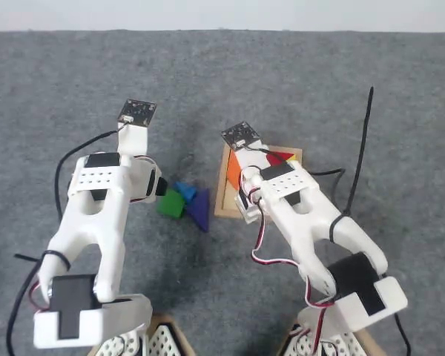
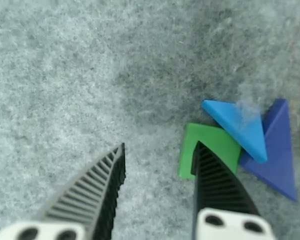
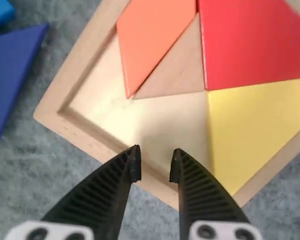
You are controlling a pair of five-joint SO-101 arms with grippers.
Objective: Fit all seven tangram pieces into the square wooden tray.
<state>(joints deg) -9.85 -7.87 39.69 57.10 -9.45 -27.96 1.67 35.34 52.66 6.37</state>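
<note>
The square wooden tray (image 1: 224, 202) lies right of centre and holds an orange piece (image 1: 235, 170), a red piece (image 1: 279, 157) and a yellow piece (image 3: 255, 130). Its near corner floor (image 3: 125, 115) is bare wood. On the carpet to its left a green piece (image 2: 212, 142), a light blue triangle (image 2: 237, 127) and a dark blue triangle (image 2: 277, 155) touch one another. My left gripper (image 2: 159, 157) stands open with one fingertip (image 2: 202, 160) over the green piece's edge. My right gripper (image 3: 155, 162) is down at the tray's near rim, open a little, with nothing between its fingers.
Grey carpet covers the whole table. A black cable (image 1: 360, 148) curves up to the right of the tray. Open carpet spreads to the left of the green piece (image 1: 170, 205) and beyond the tray.
</note>
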